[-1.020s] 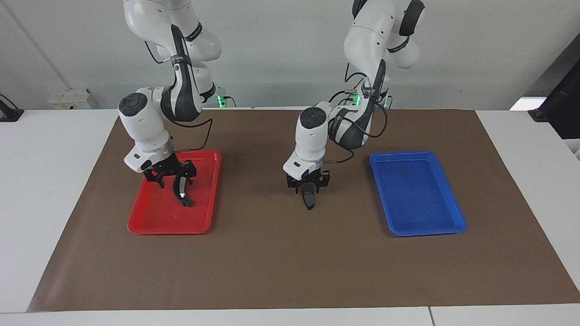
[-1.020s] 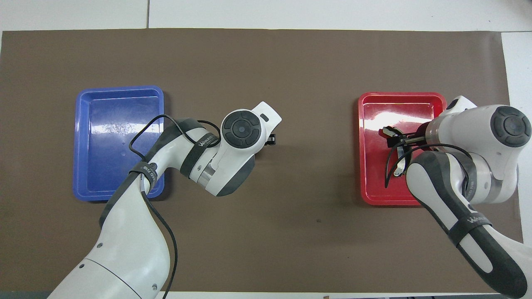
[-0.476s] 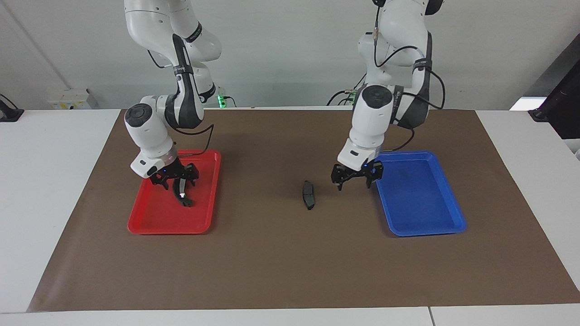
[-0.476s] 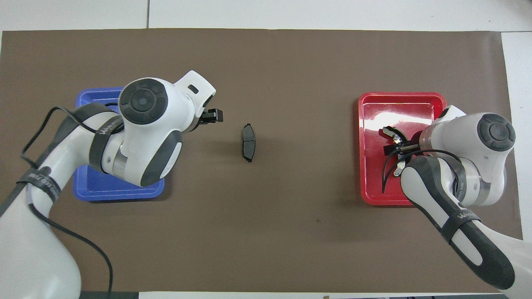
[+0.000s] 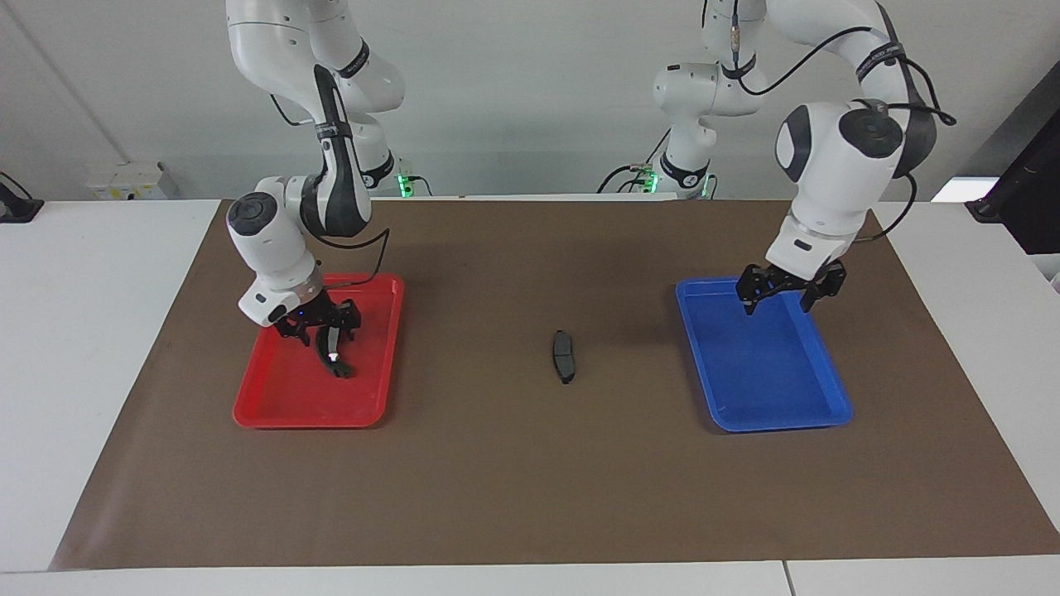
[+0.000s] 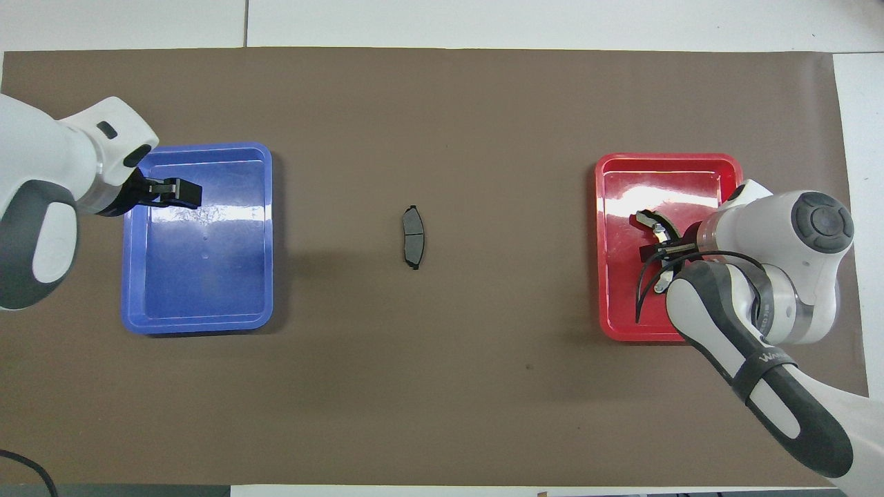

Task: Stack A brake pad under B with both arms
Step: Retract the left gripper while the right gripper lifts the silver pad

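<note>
The A brake pad (image 5: pixel 564 357), short and dark grey with a centre groove, lies alone on the brown mat midway between the two trays; it also shows in the overhead view (image 6: pixel 413 237). B (image 5: pixel 337 363), the thin black crescent with a shiny spot, lies in the red tray (image 5: pixel 290 414); its silvery end shows in the overhead view (image 6: pixel 649 220). My right gripper (image 5: pixel 325 338) is low in the red tray, right at B's upper end, and also shows in the overhead view (image 6: pixel 668 245). My left gripper (image 5: pixel 780 302) hangs open and empty over the blue tray (image 5: pixel 770 414).
The blue tray (image 6: pixel 200 317) holds nothing and stands toward the left arm's end of the mat. The red tray (image 6: pixel 666 160) stands toward the right arm's end. White table borders the brown mat (image 5: pixel 530 497) on all sides.
My left gripper let go of the A pad on the mat, rose and swung away to over the blue tray. My right gripper stayed low at B, shifting only slightly.
</note>
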Controlling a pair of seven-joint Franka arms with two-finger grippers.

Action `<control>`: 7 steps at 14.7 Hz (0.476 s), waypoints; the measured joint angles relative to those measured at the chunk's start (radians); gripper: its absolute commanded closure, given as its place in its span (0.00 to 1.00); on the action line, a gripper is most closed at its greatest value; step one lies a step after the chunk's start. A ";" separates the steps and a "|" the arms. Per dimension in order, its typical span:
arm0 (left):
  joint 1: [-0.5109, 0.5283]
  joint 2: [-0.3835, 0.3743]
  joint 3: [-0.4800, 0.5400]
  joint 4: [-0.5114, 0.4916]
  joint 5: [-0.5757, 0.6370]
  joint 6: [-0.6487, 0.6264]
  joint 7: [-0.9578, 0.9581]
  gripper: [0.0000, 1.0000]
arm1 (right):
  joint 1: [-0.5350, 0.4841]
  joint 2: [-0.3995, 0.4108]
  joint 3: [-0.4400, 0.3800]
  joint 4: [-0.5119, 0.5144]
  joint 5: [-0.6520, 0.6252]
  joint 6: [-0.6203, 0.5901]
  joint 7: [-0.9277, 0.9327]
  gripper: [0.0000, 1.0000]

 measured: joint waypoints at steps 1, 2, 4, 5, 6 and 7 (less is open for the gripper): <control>0.024 -0.018 0.001 0.003 0.000 -0.026 0.011 0.01 | 0.000 0.003 0.000 -0.002 0.000 0.001 0.000 0.30; 0.043 -0.033 0.001 0.013 0.000 -0.055 0.016 0.01 | 0.000 0.005 0.000 -0.005 0.000 0.002 0.000 0.56; 0.069 -0.048 0.002 0.051 0.000 -0.119 0.048 0.01 | 0.000 0.006 0.000 -0.011 0.000 0.002 0.000 0.91; 0.077 -0.049 0.002 0.075 0.000 -0.151 0.067 0.01 | 0.000 0.006 0.000 -0.010 0.000 0.001 0.000 1.00; 0.085 -0.049 0.003 0.097 -0.001 -0.180 0.080 0.01 | 0.000 0.006 0.000 -0.006 0.000 -0.005 0.000 1.00; 0.095 -0.049 0.004 0.116 -0.008 -0.206 0.092 0.01 | 0.000 0.006 0.000 0.003 0.000 -0.019 0.000 1.00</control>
